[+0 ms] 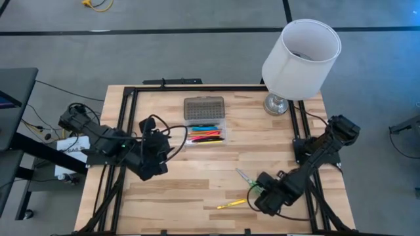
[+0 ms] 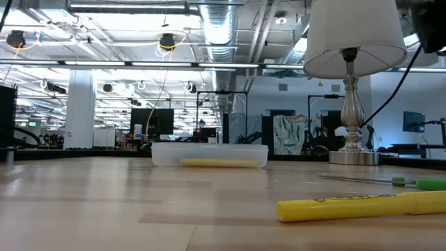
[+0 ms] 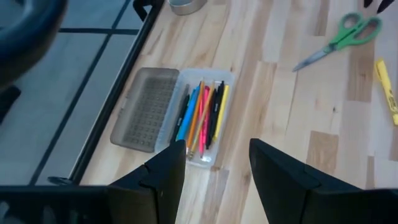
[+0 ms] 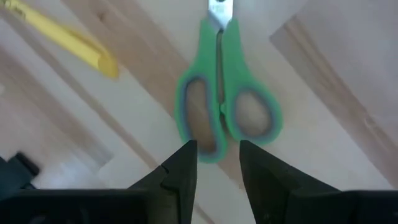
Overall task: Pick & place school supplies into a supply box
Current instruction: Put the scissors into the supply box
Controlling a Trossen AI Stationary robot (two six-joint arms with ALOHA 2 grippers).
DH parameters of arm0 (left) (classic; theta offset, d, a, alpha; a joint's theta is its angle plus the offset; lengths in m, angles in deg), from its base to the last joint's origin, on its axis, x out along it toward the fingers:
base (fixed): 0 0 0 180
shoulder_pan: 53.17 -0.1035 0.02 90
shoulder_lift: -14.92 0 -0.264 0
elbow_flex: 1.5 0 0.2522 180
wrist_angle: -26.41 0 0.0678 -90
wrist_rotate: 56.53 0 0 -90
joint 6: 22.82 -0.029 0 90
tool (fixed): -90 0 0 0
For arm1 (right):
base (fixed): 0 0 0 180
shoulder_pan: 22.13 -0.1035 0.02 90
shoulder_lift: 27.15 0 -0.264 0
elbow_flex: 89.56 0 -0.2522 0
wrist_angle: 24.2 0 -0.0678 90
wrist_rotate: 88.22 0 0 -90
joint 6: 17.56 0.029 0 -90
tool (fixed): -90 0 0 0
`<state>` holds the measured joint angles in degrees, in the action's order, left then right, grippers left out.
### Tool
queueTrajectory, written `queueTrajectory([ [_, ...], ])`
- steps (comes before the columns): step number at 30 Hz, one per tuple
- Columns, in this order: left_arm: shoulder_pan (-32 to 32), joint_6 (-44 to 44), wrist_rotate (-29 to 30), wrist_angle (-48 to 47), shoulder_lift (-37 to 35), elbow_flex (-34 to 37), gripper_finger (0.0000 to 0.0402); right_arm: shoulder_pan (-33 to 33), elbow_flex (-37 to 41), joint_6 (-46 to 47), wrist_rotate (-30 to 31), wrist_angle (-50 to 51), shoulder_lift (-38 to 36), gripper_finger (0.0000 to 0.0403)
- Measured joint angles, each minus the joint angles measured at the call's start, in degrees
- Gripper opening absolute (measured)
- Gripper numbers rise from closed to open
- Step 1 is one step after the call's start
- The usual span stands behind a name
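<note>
From above, the pencil case (image 1: pixel 205 123) sits near the far edge of the surface (image 1: pixel 197 183), midway between the side edges, its grey lid (image 1: pixel 203 107) flipped open toward the far edge and a fan of pens (image 1: pixel 206 135) lying in the clear tray. The left wrist view best lets the pens be told apart: about seven, in black, blue, orange, pink, red and yellow, lying side by side lengthwise.

Two supplies lie loose toward the near right corner: one pair of green-handled scissors (image 1: pixel 245 177) and one yellow marker (image 1: pixel 231 204), near each other but not touching. The low view shows the marker (image 2: pixel 362 206) lying flat close to the near edge with the scissors (image 2: pixel 380 180) behind it, and the case as a low clear tray with something yellow inside; part of the right arm shows at the top right there.

The right gripper (image 4: pixel 217 155) hovers just over the scissor handles, fingers partly spread and pinching nothing; only its wrist view shows the two finger loops just ahead of the fingertips. The left gripper (image 3: pixel 214 158) waits by the left edge, fingers partly spread and empty, pointing at the case.

One white-shaded lamp (image 1: pixel 298 59) stands at the far right corner.
</note>
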<state>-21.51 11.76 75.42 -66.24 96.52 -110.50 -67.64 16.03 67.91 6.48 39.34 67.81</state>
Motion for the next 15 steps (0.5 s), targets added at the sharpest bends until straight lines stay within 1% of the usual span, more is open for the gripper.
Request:
queueTrajectory([
  [7, 1.1, 1.0, 0.0, -0.3, 0.0, 0.0, 0.0174, 3.1, 0.0, -0.5, -0.8, 0.0, 0.0, 0.0113],
  [10, 1.1, 1.7, 0.0, -0.3, 0.0, 0.0, 0.0174, 4.5, 0.0, -0.4, -3.0, 0.9, 0.1, 0.0113],
  [14, 1.1, 1.7, -0.1, -0.3, 0.0, 0.0, 0.0174, 5.9, 0.1, -1.4, -5.7, 0.7, 2.8, 0.0113],
  [15, 1.1, 1.7, -0.1, -0.3, 0.0, 0.0, 0.0174, 6.0, 0.0, -1.8, -6.8, -0.6, 3.6, 0.0113],
])
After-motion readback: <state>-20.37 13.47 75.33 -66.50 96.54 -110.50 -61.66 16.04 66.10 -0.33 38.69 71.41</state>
